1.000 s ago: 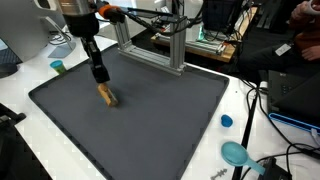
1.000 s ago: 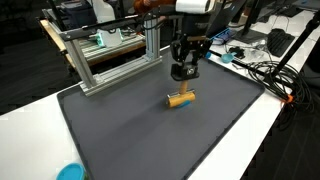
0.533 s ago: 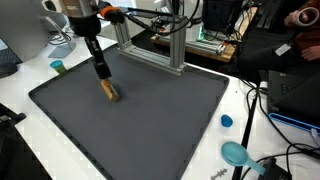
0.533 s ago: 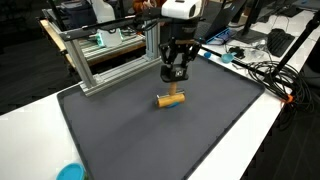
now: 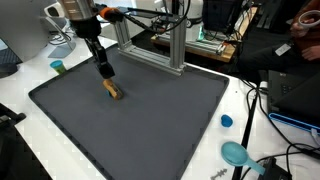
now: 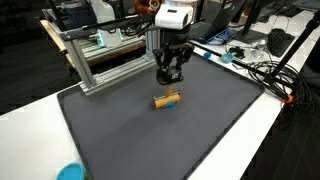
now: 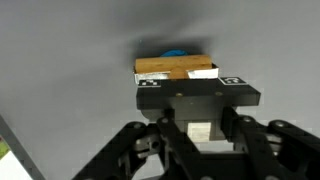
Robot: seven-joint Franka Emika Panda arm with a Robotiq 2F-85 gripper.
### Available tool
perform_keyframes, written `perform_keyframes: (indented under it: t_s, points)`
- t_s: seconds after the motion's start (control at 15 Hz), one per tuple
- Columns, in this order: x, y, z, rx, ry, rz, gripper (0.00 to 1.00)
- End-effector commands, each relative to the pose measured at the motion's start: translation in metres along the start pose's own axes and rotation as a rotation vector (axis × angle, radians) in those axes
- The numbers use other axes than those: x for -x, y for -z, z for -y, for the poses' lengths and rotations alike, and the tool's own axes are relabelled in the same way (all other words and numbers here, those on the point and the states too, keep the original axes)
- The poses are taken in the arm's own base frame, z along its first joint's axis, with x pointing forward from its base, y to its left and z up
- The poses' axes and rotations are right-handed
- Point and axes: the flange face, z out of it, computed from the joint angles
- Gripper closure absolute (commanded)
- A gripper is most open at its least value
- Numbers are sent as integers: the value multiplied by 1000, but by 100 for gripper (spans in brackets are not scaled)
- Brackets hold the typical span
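Note:
My gripper [image 5: 103,72] [image 6: 167,76] hangs over the far part of the dark grey mat [image 5: 150,120] [image 6: 150,140]. Its fingers point down and are shut on a pale piece [image 7: 200,130], seen between them in the wrist view. Directly beneath sits a small wooden roller [image 5: 113,91] [image 6: 167,99] [image 7: 177,68], low over the mat or resting on it. It travels with the gripper. How the pale piece joins the roller is hidden by a black plate with markers [image 7: 198,95]. A bit of blue [image 7: 175,54] peeks out beyond the roller.
An aluminium frame [image 5: 150,45] [image 6: 105,60] stands along the mat's far edge, close to the gripper. A teal cup [image 5: 58,66], a blue cap [image 5: 226,121] and a teal dish [image 5: 236,153] [image 6: 70,172] lie on the white table around the mat. Cables [image 6: 265,70] crowd one side.
The gripper has carried the wooden roller a short way across the mat toward the aluminium frame. Its jaws have stayed shut.

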Motion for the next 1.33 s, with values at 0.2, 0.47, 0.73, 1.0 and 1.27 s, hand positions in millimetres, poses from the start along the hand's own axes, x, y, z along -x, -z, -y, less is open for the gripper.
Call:
perform_keyframes:
  t_s: [0.2, 0.47, 0.73, 1.0, 1.27]
  points:
    - [3, -7, 3, -206, 175, 42, 79]
    - [8, 24, 0, -191, 258, 76, 79]
    - [16, 58, 20, -121, 308, 75, 79]
    - [31, 89, 33, -57, 518, 163, 79]
    - [38, 109, 38, -90, 733, 222, 79]
